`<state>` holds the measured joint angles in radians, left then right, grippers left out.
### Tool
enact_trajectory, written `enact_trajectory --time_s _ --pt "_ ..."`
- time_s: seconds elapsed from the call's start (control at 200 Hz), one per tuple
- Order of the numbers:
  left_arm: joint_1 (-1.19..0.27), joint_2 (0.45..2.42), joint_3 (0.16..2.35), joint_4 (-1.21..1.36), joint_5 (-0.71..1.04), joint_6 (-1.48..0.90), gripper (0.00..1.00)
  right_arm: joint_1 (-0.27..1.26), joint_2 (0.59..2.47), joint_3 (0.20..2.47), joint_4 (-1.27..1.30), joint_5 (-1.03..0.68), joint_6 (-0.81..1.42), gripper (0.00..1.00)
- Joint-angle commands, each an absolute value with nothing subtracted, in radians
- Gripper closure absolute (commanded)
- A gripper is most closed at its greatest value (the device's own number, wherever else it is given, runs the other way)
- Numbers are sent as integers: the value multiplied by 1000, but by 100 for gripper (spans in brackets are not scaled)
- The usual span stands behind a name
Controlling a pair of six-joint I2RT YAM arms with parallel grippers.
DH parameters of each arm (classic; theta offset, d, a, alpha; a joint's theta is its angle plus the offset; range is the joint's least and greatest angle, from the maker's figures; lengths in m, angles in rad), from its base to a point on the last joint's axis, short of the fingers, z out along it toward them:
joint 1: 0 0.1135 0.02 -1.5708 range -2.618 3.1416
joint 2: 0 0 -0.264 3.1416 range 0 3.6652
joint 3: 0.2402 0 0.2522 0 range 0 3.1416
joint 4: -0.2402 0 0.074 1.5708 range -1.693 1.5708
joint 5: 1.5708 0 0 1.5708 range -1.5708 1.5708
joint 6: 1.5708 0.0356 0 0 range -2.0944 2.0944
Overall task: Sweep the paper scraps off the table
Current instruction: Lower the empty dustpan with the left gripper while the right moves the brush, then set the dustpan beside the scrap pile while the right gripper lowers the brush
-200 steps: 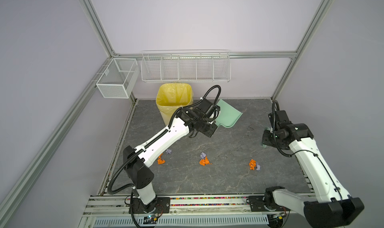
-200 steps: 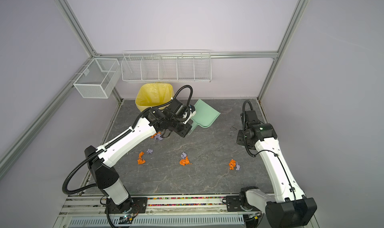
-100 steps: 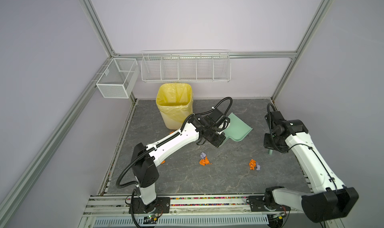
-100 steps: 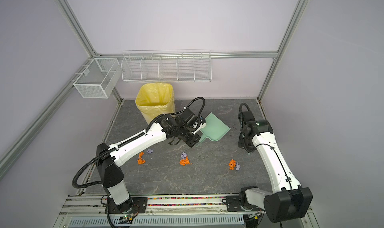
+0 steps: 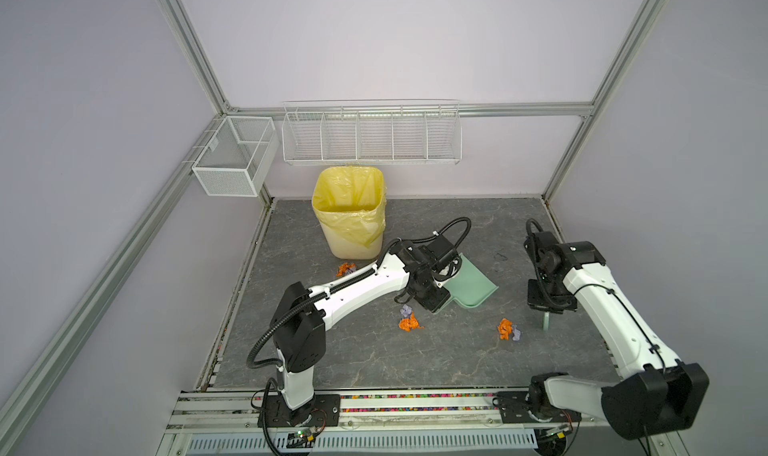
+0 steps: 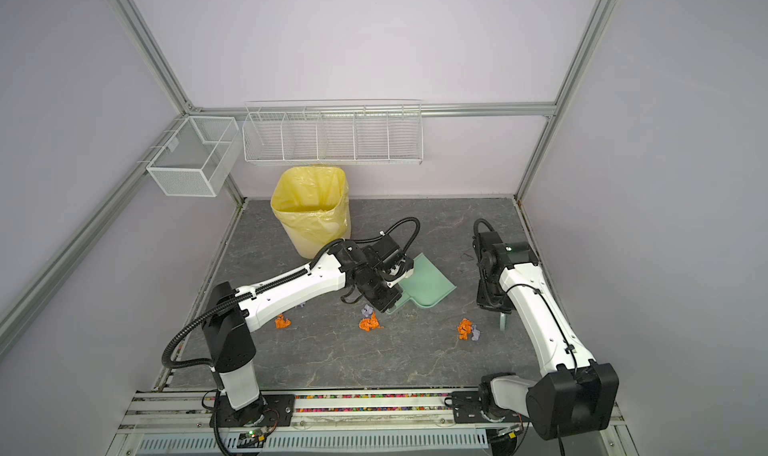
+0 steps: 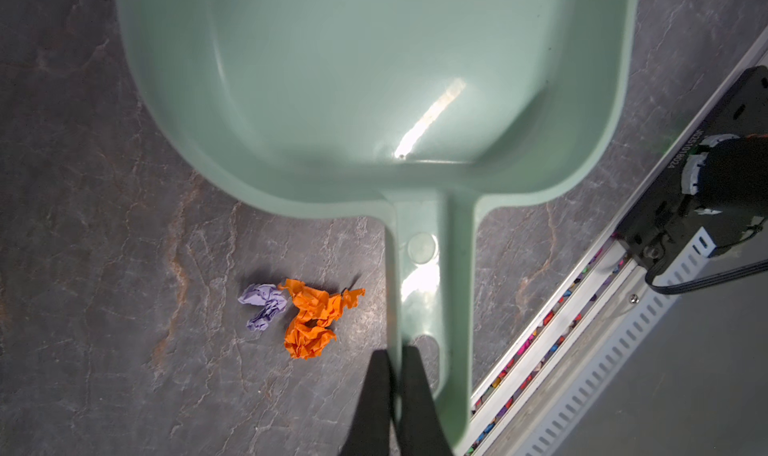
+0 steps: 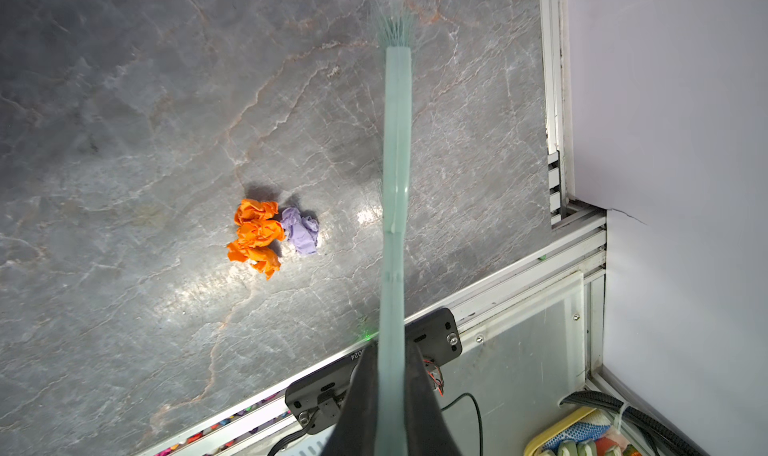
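We record the left fingers (image 7: 374,395) pinched narrow on the end of the handle of a mint-green dustpan (image 5: 471,285). The pan lies over the middle of the table (image 5: 374,362) with its handle toward the near side; we cannot tell whether it touches the surface. The right fingers (image 8: 361,404) are clamped narrow on the handle of a pale green brush (image 5: 545,321), which hangs bristles-down at the right side of the table. The paper scraps (image 5: 409,321) all lie on the table, in separate spots. The middle cluster (image 7: 311,316), orange with a lavender wad touching it, lies just beside the dustpan handle on its near-left side. The right cluster (image 8: 266,235), orange and lavender touching, sits between dustpan and brush, near the brush but apart from it. The far-left cluster (image 5: 344,269) lies at the near foot of the yellow-lined bin (image 5: 349,233). In a top view a left wad (image 6: 283,321), orange, lies just beside the left arm
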<state>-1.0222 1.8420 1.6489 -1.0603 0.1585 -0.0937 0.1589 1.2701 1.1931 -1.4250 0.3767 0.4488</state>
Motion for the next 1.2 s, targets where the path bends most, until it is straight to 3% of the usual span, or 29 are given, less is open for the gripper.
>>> enact_trajectory --time_s 0.0,0.465,1.195 --pt "-1032 1857 1638 -1072 184 -98 100 166 1276 1159 -1439 364 466 93" --pt "-1073 1864 1619 -1113 191 -104 100 294 1253 1095 -1366 236 540 93" --pt "-1112 1892 1501 -1099 151 -107 100 307 1171 1031 -1287 147 556 93"
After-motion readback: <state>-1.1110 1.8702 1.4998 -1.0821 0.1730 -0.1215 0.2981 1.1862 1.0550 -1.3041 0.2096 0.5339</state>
